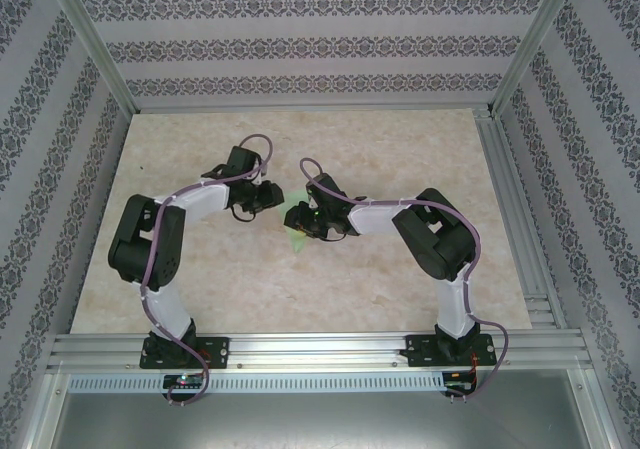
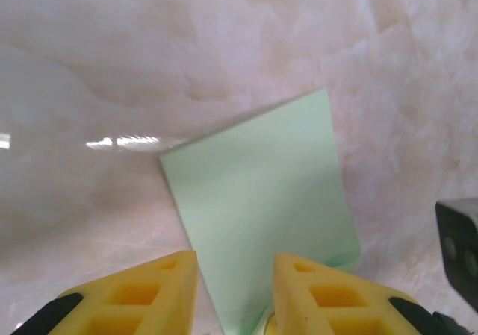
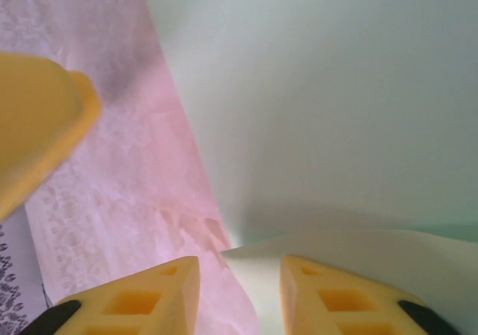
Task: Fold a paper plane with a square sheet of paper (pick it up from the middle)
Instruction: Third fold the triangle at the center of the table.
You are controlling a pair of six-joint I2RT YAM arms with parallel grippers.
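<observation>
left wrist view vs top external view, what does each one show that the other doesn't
Left wrist view: close up, the paper sheet has a flat pale green face, straight edges and a curling near corner, and it runs below the left tool's spread yellow fingers.
Top external view: the left arm, the right arm, the aluminium rail and the patterned walls; here the sheet is a green sliver by the right tool.
Both: the marble table, the sheet and the left tool.

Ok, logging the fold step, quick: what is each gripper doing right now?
Left gripper: open, the sheet of paper lying below its fingers.
Right gripper: open, a raised edge of the paper by its fingertips.
</observation>
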